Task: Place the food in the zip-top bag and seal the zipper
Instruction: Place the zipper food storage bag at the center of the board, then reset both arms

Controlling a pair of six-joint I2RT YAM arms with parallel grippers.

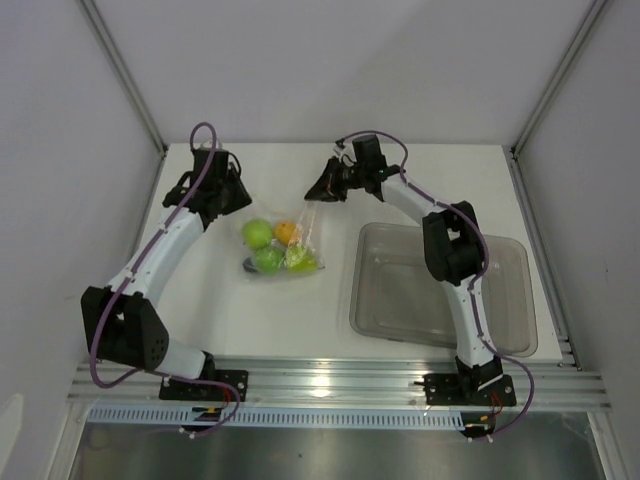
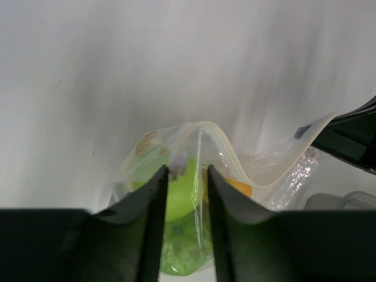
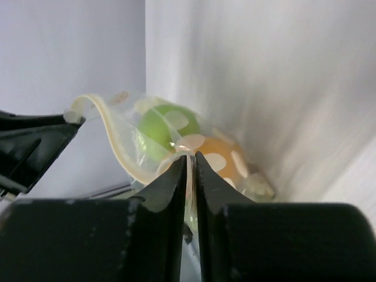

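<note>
My left hand [image 2: 188,173] stands narrowly parted astride the zipper [image 2: 226,147]; my right hand [image 3: 190,158] pinches the mouth of the zip-top bag [image 1: 300,235]. The bag lies on the table [image 1: 260,320] with the food [image 1: 258,233] inside. Risk: the wavy strip may stay partly unsealed.

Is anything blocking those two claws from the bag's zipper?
Nothing visible. The right gripper pinches the zip-top bag at its mouth edge; the left gripper, open, straddles that edge. The food is inside.
</note>
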